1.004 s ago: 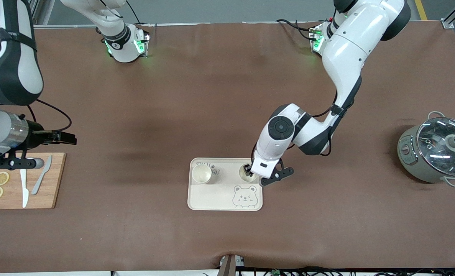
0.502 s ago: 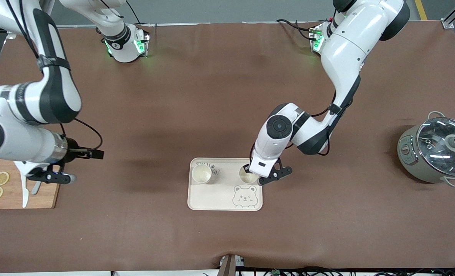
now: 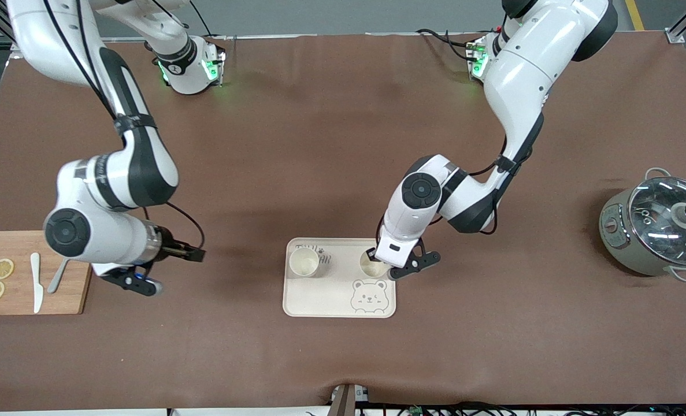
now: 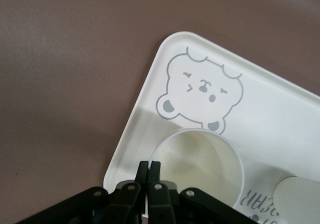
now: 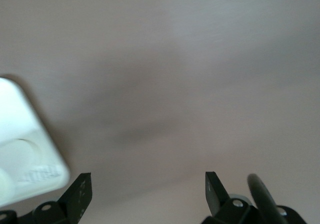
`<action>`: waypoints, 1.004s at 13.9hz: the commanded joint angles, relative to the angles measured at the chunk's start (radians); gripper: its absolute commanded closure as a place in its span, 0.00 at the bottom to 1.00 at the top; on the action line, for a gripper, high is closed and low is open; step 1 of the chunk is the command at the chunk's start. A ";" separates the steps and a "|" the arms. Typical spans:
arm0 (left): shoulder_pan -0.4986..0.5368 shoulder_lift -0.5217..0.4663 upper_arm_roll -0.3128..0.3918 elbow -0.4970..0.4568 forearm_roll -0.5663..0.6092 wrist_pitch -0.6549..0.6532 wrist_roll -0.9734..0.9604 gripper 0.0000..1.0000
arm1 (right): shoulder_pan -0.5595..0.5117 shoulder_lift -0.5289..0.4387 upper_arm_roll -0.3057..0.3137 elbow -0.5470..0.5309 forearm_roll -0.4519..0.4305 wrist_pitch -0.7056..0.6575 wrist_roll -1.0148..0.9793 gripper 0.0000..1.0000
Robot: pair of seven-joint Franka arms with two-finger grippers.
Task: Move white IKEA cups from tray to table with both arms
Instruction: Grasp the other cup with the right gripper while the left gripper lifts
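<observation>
Two cream-white cups stand on the bear tray (image 3: 325, 300). One cup (image 3: 304, 262) stands free at the tray's end toward the right arm. My left gripper (image 3: 371, 255) is shut on the rim of the other cup (image 3: 373, 268), one finger inside it and one outside. In the left wrist view the fingers (image 4: 149, 170) pinch that cup's (image 4: 202, 166) wall, on the tray (image 4: 280, 119) beside the bear drawing. My right gripper (image 3: 198, 254) is open and empty, high over bare table between the cutting board and the tray. The right wrist view shows its fingers (image 5: 80, 189) wide apart and a tray corner (image 5: 45, 156).
A wooden cutting board (image 3: 80, 289) with lemon slices (image 3: 2, 268) and a white knife (image 3: 35, 282) lies at the right arm's end. A grey-green pot with a glass lid (image 3: 660, 228) stands at the left arm's end.
My right arm has swung from over the cutting board toward the tray, its gripper still open. My left gripper has stayed at the cup.
</observation>
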 commanded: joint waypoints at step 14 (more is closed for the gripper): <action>0.227 -0.276 0.011 -0.009 0.024 -0.261 0.088 1.00 | 0.258 0.160 -0.011 0.006 0.155 0.323 0.391 0.01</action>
